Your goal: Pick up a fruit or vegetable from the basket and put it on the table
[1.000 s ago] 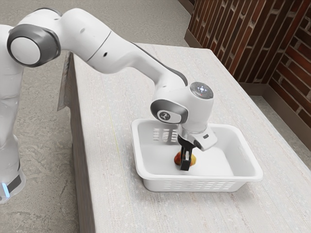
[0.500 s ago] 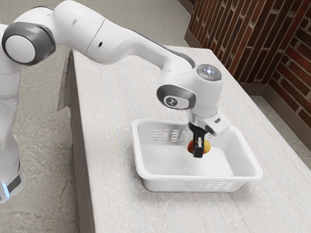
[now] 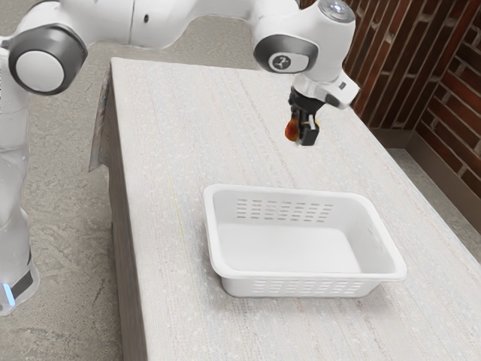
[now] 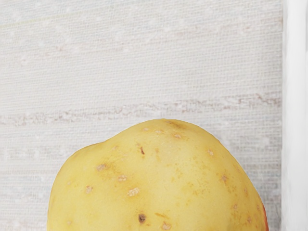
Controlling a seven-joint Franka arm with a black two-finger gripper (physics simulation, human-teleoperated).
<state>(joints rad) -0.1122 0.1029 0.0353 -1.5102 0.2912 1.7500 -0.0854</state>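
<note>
In the exterior view my black gripper (image 3: pixel 304 135) hangs high above the table (image 3: pixel 173 135), shut on a red and yellow fruit (image 3: pixel 291 130). One finger covers part of the fruit. The white basket (image 3: pixel 301 283) stands below, on the near side of the gripper, with nothing inside it. Up close in the wrist view, the fruit (image 4: pixel 159 183) shows a yellow, speckled skin with a trace of red at one edge.
The basket's white rim (image 4: pixel 294 96) runs along one side of the wrist view. Beyond the table's far edge stands a brick wall (image 3: pixel 406 68). Bare table surface surrounds the basket.
The gripper has risen with the fruit out of the basket and moved away beyond its far rim. The basket has stayed where it was.
</note>
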